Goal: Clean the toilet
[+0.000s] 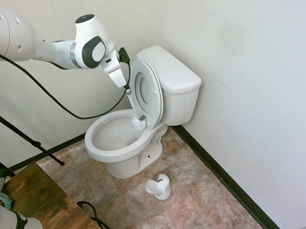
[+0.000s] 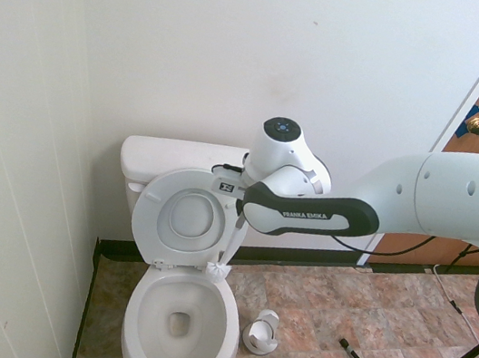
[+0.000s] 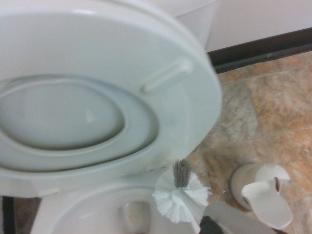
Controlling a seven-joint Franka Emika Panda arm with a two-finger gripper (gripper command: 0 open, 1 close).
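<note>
First exterior view
- toilet: the toilet (image 1: 129, 140) stands in the room's corner against the wall, seat and lid raised and leaning back on the tank.
- brush: a white toilet brush (image 1: 138, 122) hangs with its bristle head at the back rim of the bowl, just below the raised seat.
- end effector: the end effector (image 1: 127, 90) is closed on the top of the brush handle; the thin shaft runs down from it.
- arm pose: the arm comes in from the picture's left, wrist bent steeply downward, hand close in front of the raised seat.
- brush holder: the brush holder (image 1: 159, 187) lies empty on the floor beside the toilet base.

Second exterior view
- arm pose: the forearm crosses from the right at tank height; the hand hangs over the bowl's rear edge.
- brush: its head (image 2: 216, 273) sits at the hinge side of the rim, not down in the bowl.

Wrist view
- brush: the bristles (image 3: 178, 196) show above the bowl opening, close under the blurred raised seat (image 3: 107, 97).

Risks
- seat: the hand is near the seat; I judge a nudge could tip it down onto the brush.
- grip: the slim handle could twist or slip under scrubbing force.
- drips: a wet head lifted past the rim may drip on the floor.
</note>
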